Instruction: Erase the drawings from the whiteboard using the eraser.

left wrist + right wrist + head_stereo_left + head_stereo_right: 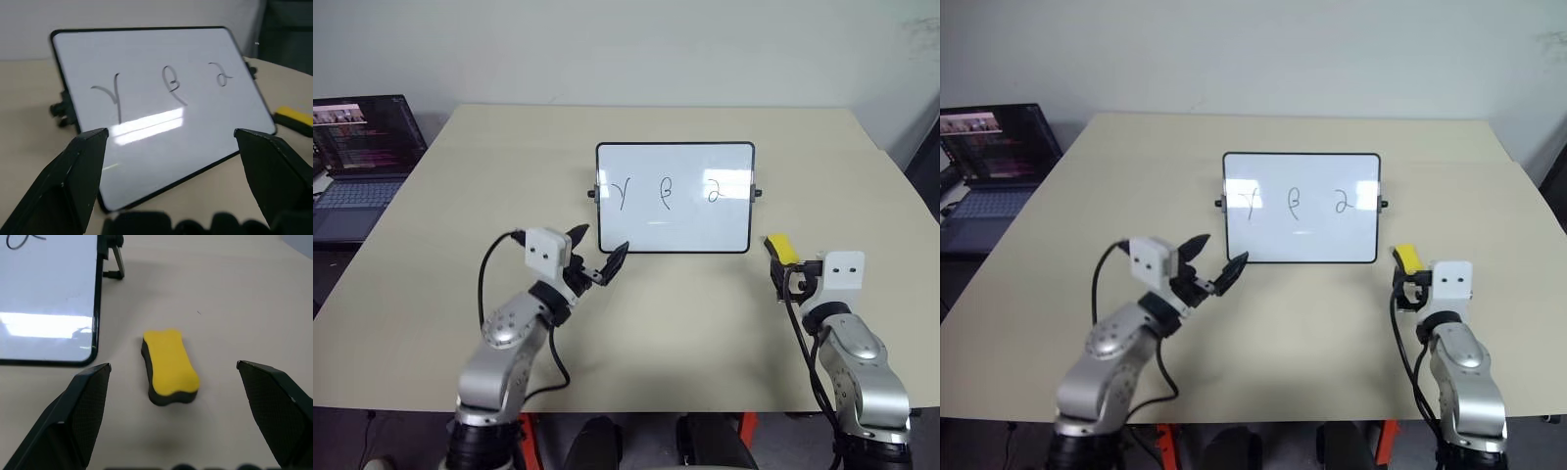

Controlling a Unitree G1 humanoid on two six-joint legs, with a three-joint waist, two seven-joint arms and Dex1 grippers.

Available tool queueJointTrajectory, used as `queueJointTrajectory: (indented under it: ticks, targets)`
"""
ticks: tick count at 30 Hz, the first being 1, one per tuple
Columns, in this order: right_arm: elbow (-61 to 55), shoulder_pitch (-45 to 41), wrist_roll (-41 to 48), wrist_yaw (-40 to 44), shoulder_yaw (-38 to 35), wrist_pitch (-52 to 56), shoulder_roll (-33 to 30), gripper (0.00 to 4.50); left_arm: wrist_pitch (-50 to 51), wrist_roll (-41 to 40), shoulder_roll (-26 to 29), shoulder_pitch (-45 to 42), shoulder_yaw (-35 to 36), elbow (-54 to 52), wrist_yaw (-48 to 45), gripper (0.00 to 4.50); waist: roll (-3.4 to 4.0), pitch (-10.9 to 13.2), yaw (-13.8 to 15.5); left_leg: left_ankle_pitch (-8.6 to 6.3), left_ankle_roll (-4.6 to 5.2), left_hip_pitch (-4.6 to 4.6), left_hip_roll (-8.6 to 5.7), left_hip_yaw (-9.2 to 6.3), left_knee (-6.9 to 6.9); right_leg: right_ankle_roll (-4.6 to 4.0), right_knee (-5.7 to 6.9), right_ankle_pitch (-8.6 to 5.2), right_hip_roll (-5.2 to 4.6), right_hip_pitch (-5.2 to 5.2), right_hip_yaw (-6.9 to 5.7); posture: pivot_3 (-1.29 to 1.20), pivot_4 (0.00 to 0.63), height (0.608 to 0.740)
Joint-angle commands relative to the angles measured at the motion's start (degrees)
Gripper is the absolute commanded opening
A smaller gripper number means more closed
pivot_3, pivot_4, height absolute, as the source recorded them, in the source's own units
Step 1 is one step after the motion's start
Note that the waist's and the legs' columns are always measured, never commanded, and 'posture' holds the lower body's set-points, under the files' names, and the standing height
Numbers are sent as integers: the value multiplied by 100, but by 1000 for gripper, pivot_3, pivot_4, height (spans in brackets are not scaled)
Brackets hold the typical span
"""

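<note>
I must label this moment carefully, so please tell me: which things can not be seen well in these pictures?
- The eraser: in the head views the right pincer covers its near end.
- The laptop: cut off by the picture's edge in the head views; its screen text is too small to read.
- The whiteboard: its back and stand are hidden behind its own face.
- The drawings: too small in the head views to read as letters.
</note>
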Motion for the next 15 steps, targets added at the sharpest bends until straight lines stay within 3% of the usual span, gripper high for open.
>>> queueJointTrajectory:
  ticks: [1,7,11,15]
  targets:
    - [97,-231,-1,16,36,-196,-32,4475,580,-764,541,-466,143,-267,-794,4500,3,1,-8,0,0,0,-1,2,-2,0,-4,0,0,0,2,0,150,740]
    - [415,-528,9,49,32,-314,-78,4475,1237,-1427,1581,-1272,-116,-105,-2214,4500,4,6,-8,0,-1,-4,-1,1,-5,0,-7,-1,-2,-4,1,0,150,740]
    - [585,-677,-4,26,79,-407,-49,4475,1207,-1279,2240,-1737,-450,225,-3150,4500,10,9,-13,0,-1,-1,-1,1,-4,-1,-4,-1,0,-3,2,0,150,740]
    - [640,-732,1,-8,114,-464,-23,4475,840,-924,2472,-2008,-623,591,-3537,4500,17,13,-16,-1,0,-2,-1,2,-5,-2,-5,-2,1,-4,3,0,150,740]
